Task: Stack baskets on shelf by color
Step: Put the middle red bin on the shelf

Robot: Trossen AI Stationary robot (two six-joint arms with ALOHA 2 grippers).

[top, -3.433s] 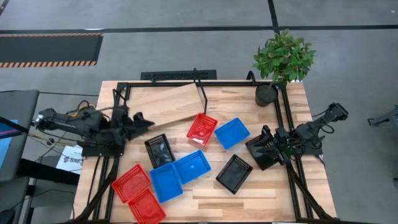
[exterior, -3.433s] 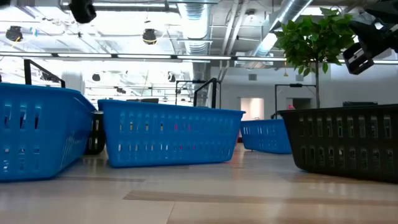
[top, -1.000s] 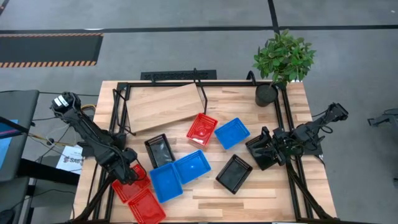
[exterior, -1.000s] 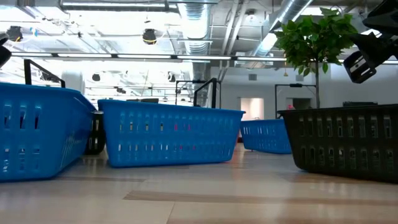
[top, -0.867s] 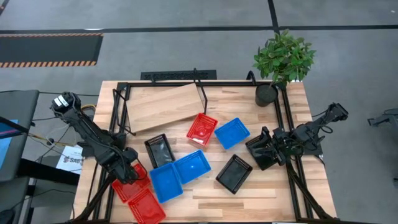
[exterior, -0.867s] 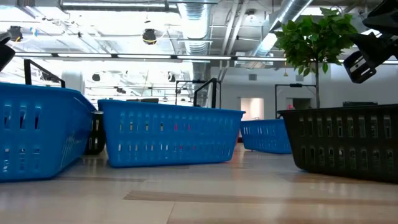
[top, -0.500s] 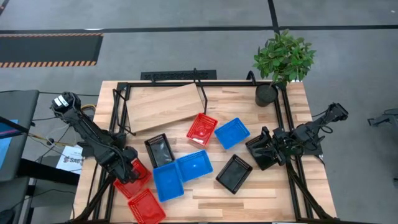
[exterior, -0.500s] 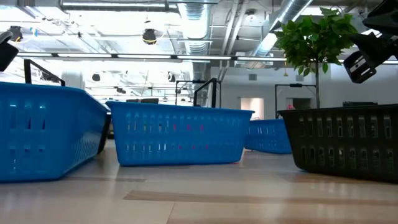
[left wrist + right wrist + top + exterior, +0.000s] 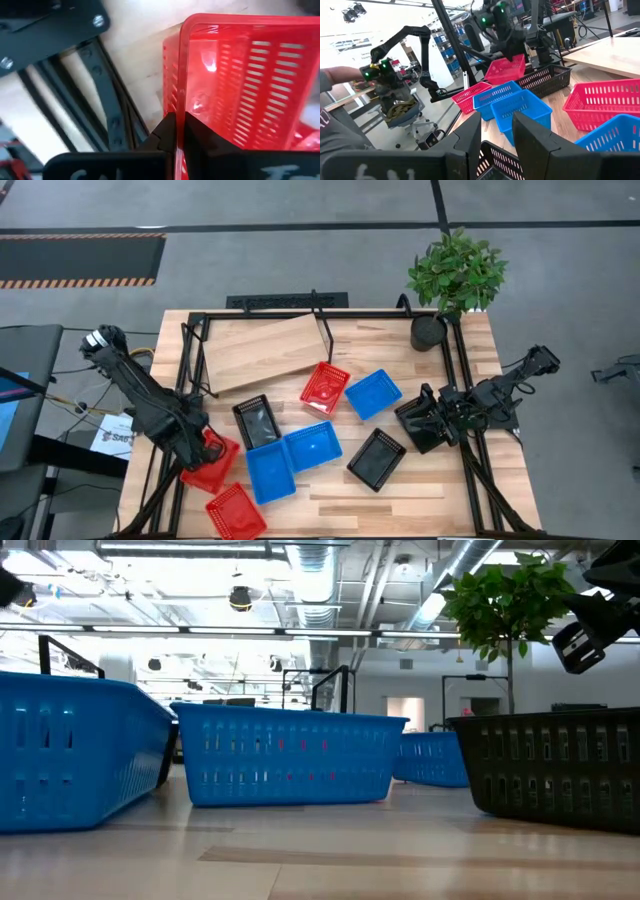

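My left gripper (image 9: 203, 444) is shut on a red basket (image 9: 213, 464) at the table's near left; the right wrist view shows that basket (image 9: 509, 68) raised. A second red basket (image 9: 236, 513) lies near the front edge. Two blue baskets (image 9: 268, 473) (image 9: 311, 446) and a black one (image 9: 257, 421) sit mid-table. Another red (image 9: 325, 389), blue (image 9: 373, 394) and black basket (image 9: 376, 459) lie farther right. The tilted plywood shelf (image 9: 262, 352) stands at the far left. My right gripper (image 9: 496, 135) is open above a black basket (image 9: 418, 426) at the right edge. My left gripper pinches one side wall of the red basket at its rim (image 9: 172, 102), with one finger inside the basket and one outside. The fingers come from above, pointing almost straight down. The basket hangs tilted below them, lifted clear of the table.
A potted plant (image 9: 455, 275) stands at the far right corner. A black metal frame (image 9: 197, 355) runs around the table's edges. A person's arm (image 9: 335, 80) and a chair show beyond the table's left side.
My left gripper has come down toward the table's left edge and shut on the red basket's wall. The red basket has come up off the table beside the second red basket and tipped. The two nearby blue baskets were nudged slightly to the right.
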